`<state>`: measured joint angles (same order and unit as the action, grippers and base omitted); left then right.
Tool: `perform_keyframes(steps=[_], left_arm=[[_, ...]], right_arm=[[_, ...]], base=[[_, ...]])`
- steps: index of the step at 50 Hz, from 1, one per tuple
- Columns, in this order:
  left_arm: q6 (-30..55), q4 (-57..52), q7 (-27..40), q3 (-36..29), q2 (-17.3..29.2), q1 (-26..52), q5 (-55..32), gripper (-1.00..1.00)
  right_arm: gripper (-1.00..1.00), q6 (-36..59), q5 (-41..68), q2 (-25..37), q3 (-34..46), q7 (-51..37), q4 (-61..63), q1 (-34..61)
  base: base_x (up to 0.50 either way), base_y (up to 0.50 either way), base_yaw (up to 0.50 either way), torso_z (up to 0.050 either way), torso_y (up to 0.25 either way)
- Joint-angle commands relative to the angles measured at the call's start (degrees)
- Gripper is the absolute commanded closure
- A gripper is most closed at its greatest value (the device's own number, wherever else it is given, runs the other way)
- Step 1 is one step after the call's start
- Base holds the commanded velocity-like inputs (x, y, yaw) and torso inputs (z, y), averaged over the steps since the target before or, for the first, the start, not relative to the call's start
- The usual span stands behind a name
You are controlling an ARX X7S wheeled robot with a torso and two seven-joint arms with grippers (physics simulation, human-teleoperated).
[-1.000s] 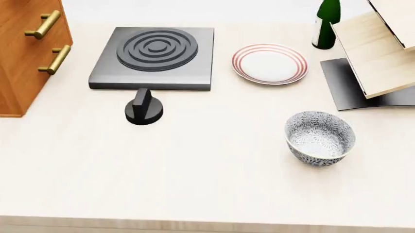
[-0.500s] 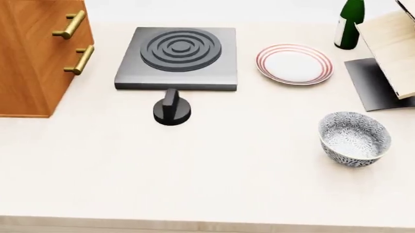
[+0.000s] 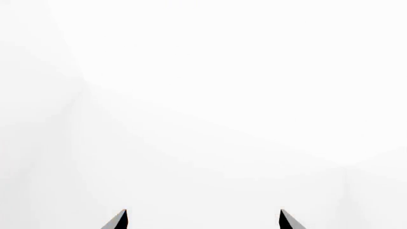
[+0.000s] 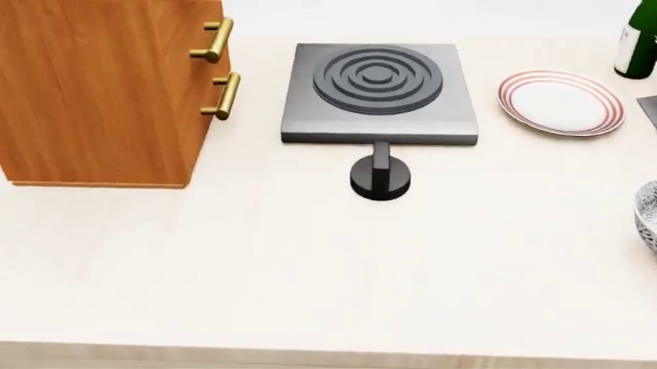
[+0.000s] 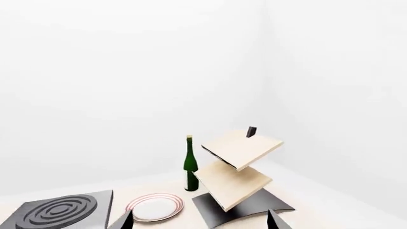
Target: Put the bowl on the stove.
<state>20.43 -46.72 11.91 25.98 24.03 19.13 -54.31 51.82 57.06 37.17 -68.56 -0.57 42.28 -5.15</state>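
The speckled bowl (image 4: 648,217) shows only as a sliver at the right edge of the head view, standing on the counter. The dark grey stove (image 4: 378,94) with its ring burner lies at the back middle; it also shows in the right wrist view (image 5: 60,212). No arm or gripper appears in the head view. My left gripper (image 3: 203,220) shows only two fingertips set wide apart against blank white, empty. My right gripper (image 5: 198,221) shows two fingertips wide apart, empty, high above the counter.
A wooden drawer cabinet (image 4: 108,92) with brass handles stands at the left. A round black knob (image 4: 380,178) sits in front of the stove. A red-rimmed white plate (image 4: 561,103), a green bottle (image 4: 636,42) and a tilted wooden shelf rack (image 5: 239,171) are at the right.
The head view has swung left: the stove, knob and plate have slid rightward in the picture, the bowl has almost left at the right edge, and more cabinet shows.
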Motion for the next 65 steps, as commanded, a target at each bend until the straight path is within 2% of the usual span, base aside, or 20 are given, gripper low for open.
perform_keyframes(steps=[1, 13, 24, 65], left_arm=[[-0.3, 0.1, 0.0, -0.2, 0.1, -0.1, 0.1, -1.0], [-0.8, 0.1, -0.8, -1.0, 0.0, -0.8, 1.4, -1.0], [-1.1, 0.2, -0.7, -1.1, 0.1, -0.9, 1.5, -1.0], [-1.9, 0.7, -0.6, -1.6, 0.6, -1.3, 1.1, -1.0]], right_arm=[[-1.0, -1.0, -1.6, -0.3, 1.4, 0.2, 0.0, -0.2], [-1.0, -2.0, -4.9, 0.3, 4.5, 1.0, 0.9, -1.8], [-1.0, -1.1, -1.3, 0.0, 2.4, 1.1, 0.7, -1.2], [-1.0, -3.5, -3.8, -0.4, 4.5, 3.5, 1.3, -3.0]], base=[[0.0, 0.5, 0.0, 0.0, 0.0], [0.0, 0.04, 0.0, 0.0, 0.0], [0.02, 0.0, 0.0, 0.0, 0.0], [0.5, 0.0, 0.0, 0.0, 0.0]])
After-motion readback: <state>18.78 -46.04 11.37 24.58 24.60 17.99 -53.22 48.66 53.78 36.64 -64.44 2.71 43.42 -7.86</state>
